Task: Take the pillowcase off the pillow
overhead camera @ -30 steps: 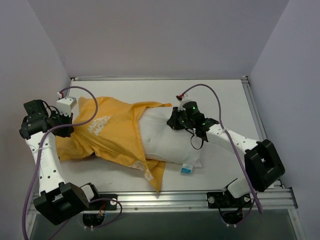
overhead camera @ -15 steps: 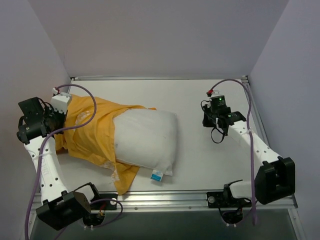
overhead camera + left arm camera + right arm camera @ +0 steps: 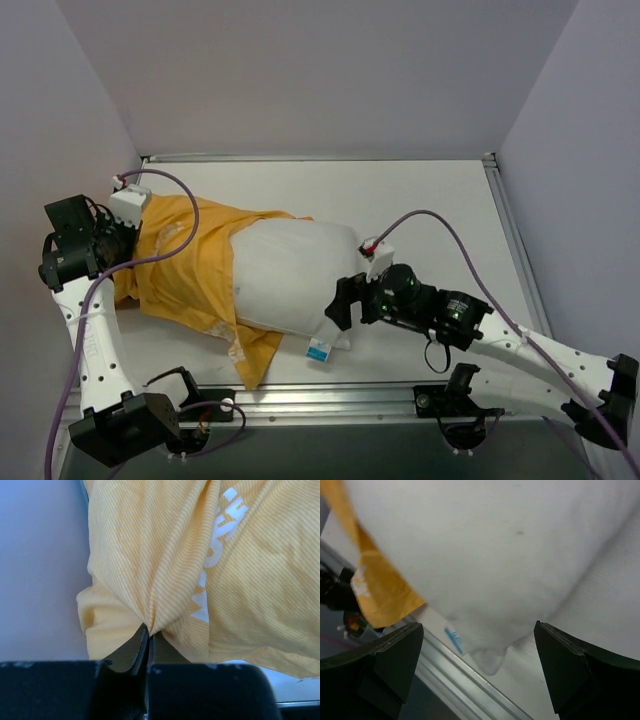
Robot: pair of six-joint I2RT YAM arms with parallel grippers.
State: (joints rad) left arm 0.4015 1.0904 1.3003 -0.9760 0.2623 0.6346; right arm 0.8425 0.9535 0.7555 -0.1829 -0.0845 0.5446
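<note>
Pillowcase [image 3: 190,270]: lying rumpled on left side of counter [image 3: 430,200], covering only left end of pillow [image 3: 295,275], with one flap trailing toward near edge. Showing white lettering on orange in left wrist view.

Pinching a fold of pillowcase with left claw [image 3: 148,635], fingers pressed together on the cloth, with fabric fanning out taut from the pinch. Holding at far-left end, likely anchoring pillowcase against a pull on pillow the other way.

Hovering right claw [image 3: 477,630] at pillow's near-right corner, fingers spread wide apart, framing the corner and blue-white tag [image 3: 454,639] between them. Not gripping anything yet; touching pillow or not, cannot tell. Probably lining up on the corner for being narrower than the plump middle and fitting between the fingers.

Judging task well along, with most of pillow lying bare to the right of pillowcase. Needing next: closing on the corner, then pulling right, away from left claw. Risking: catching only tag or thin seam and slipping off; dragging pillowcase along on a weak left pinch.
</note>
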